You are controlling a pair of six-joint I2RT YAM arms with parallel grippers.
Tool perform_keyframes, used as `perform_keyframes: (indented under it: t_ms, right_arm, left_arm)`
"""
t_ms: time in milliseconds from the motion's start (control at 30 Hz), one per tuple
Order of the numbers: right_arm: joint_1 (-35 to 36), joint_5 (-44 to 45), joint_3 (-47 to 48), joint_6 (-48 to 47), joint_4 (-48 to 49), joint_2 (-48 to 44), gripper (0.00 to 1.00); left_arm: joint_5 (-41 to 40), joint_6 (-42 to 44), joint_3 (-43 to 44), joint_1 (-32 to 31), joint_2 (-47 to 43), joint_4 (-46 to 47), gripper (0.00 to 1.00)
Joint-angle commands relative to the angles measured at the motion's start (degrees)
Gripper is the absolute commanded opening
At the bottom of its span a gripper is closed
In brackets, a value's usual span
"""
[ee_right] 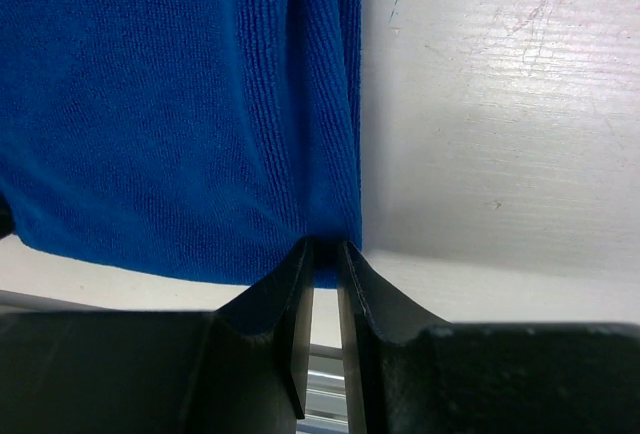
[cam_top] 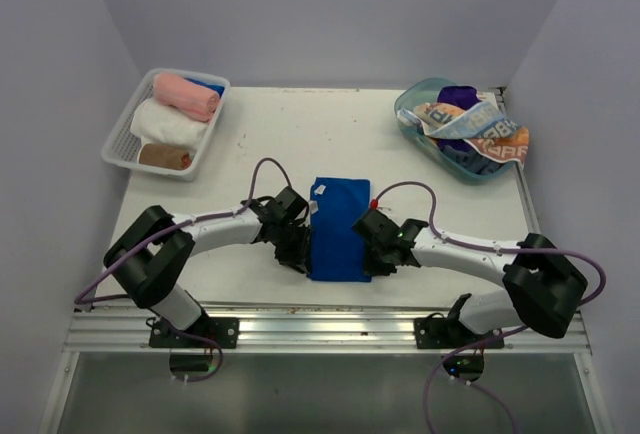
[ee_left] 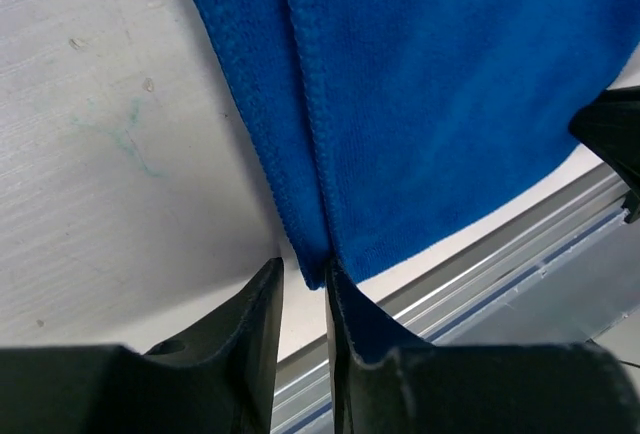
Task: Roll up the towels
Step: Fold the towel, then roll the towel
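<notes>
A royal blue towel [cam_top: 337, 229] lies folded flat in a long strip at the middle of the table, near the front edge. My left gripper [cam_top: 298, 254] is at its near left corner. In the left wrist view the jaws [ee_left: 304, 279] stand narrowly apart around that corner of the blue towel [ee_left: 440, 104], with a sliver of table showing beside the left finger. My right gripper [cam_top: 378, 254] is at the near right corner. In the right wrist view its jaws [ee_right: 326, 254] stand slightly apart around the towel's corner [ee_right: 180, 104].
A white mesh basket [cam_top: 122, 134] at the back left holds rolled pink [cam_top: 186, 96], white [cam_top: 168, 126] and brown [cam_top: 165, 157] towels. A clear teal tub [cam_top: 412, 106] at the back right holds a purple towel [cam_top: 458, 96] and the printed RABBIT towel [cam_top: 480, 126]. A metal rail [cam_top: 330, 326] runs along the front edge.
</notes>
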Motion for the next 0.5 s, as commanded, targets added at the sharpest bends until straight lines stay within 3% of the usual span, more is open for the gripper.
perform_keyframes:
  t_ms: [0, 200, 367, 467]
  right_arm:
    - [0.1, 0.8, -0.9, 1.2, 0.1, 0.9, 0.2]
    - [0.3, 3.6, -0.4, 2.0, -2.8, -6.2, 0.26]
    - [0.2, 4.1, -1.7, 3.1, -3.4, -9.9, 0.38]
    - [0.2, 2.5, -3.6, 3.8, -2.0, -9.8, 0.4]
  left_arm:
    - [-0.8, -0.2, 0.2, -0.5, 1.3, 2.5, 0.26]
    - [-1.2, 0.1, 0.1, -0.5, -0.6, 0.5, 0.24]
    - [-0.9, -0.5, -0.4, -1.0, -3.5, -0.7, 0.39]
    - [-0.7, -1.1, -1.0, -1.5, -4.1, -0.4, 0.41]
